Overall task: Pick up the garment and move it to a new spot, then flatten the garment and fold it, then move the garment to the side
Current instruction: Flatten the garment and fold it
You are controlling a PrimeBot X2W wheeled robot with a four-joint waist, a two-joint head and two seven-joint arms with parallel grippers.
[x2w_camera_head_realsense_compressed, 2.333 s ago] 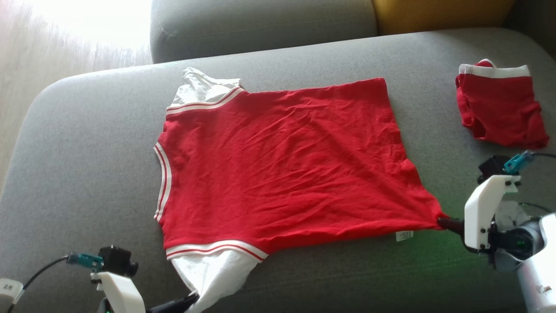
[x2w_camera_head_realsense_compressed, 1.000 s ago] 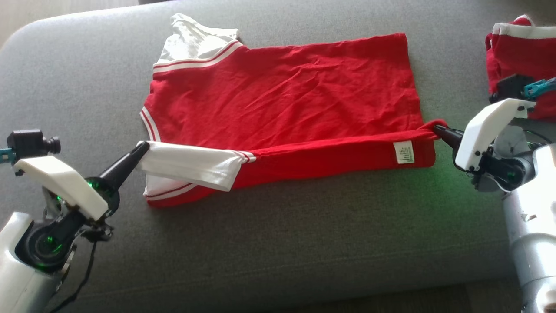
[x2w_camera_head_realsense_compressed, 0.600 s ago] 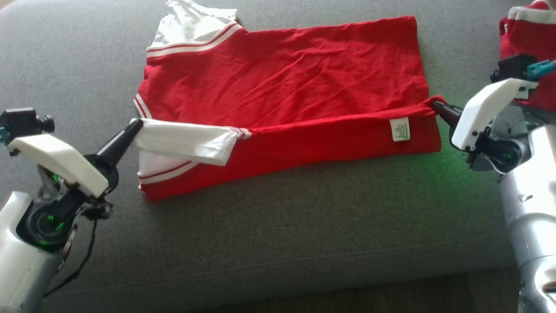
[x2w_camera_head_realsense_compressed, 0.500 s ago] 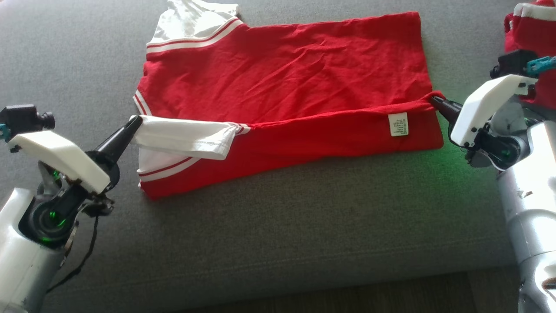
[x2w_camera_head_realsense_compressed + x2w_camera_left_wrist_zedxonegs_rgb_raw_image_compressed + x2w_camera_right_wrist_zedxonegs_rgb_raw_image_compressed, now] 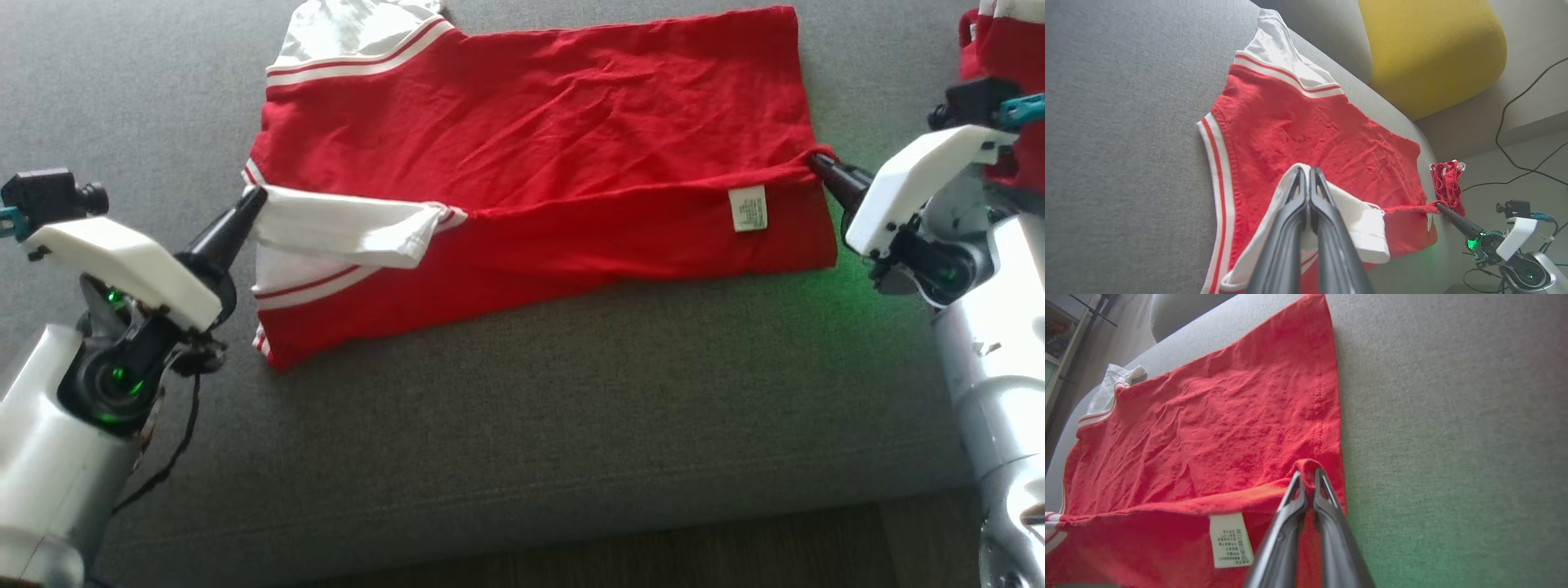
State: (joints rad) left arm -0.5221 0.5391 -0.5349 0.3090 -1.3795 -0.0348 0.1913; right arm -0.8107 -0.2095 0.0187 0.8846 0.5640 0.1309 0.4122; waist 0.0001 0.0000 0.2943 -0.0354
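Note:
A red garment (image 5: 531, 139) with white sleeves and striped trim lies spread on the grey sofa seat (image 5: 506, 425). Its near long edge is lifted and turned back over the body, with the white care label (image 5: 748, 208) facing up. My left gripper (image 5: 255, 198) is shut on the near white sleeve (image 5: 335, 229) at the left end; in the left wrist view this left gripper (image 5: 1307, 171) pinches the same sleeve (image 5: 1359, 220). My right gripper (image 5: 816, 160) is shut on the red hem corner at the right end, and in the right wrist view the right gripper (image 5: 1307, 473) grips that corner by the label (image 5: 1229, 539).
A second small red garment (image 5: 1004, 49) with white trim lies at the far right, behind my right wrist. A yellow cushion (image 5: 1429, 49) stands against the sofa back. The sofa's front edge (image 5: 522, 547) runs along the bottom, with wooden floor below. Cables (image 5: 1527, 134) hang by the wall.
Both grippers have carried the near edge of the garment further away from me over its body, widening the fold. The head camera has tilted down, shifting the whole scene upward.

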